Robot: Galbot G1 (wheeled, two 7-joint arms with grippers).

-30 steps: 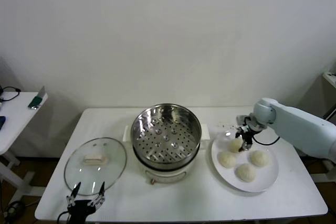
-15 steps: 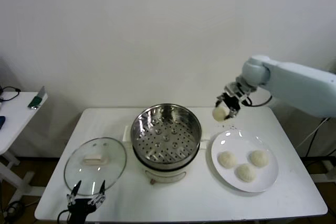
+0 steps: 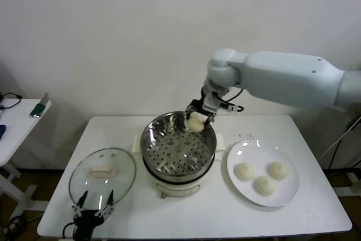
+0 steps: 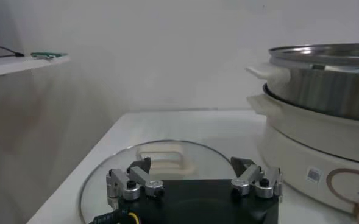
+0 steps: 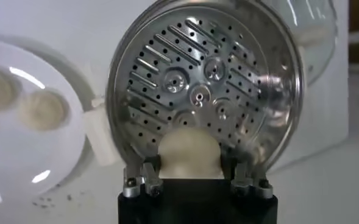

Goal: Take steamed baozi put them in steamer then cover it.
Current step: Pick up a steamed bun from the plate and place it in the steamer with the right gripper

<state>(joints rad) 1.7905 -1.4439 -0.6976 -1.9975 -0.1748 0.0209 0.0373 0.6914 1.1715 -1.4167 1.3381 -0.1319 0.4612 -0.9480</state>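
Note:
My right gripper [image 3: 197, 120] is shut on one steamed baozi [image 3: 195, 123], a pale round bun, and holds it over the far right part of the steamer [image 3: 177, 146]. The right wrist view looks down past that baozi [image 5: 189, 154] onto the steamer's perforated bottom [image 5: 197, 91], which holds nothing. Three more baozi [image 3: 262, 185] lie on the white plate [image 3: 289, 192] to the right. The cover [image 3: 102, 177], a glass lid with a cream handle, rests flat on the table at the left. My left gripper [image 3: 92, 207] stands open at the table's front left, just before the cover [image 4: 161, 164].
The steamer sits on a white cooker base [image 3: 179, 187] in the middle of a white table [image 3: 225, 218]. A second small table [image 3: 14, 122] with a green object stands at the far left. A white wall is behind.
My right arm lifted one baozi off the plate and swung it left, from the plate to above the steamer. The left arm stayed still.

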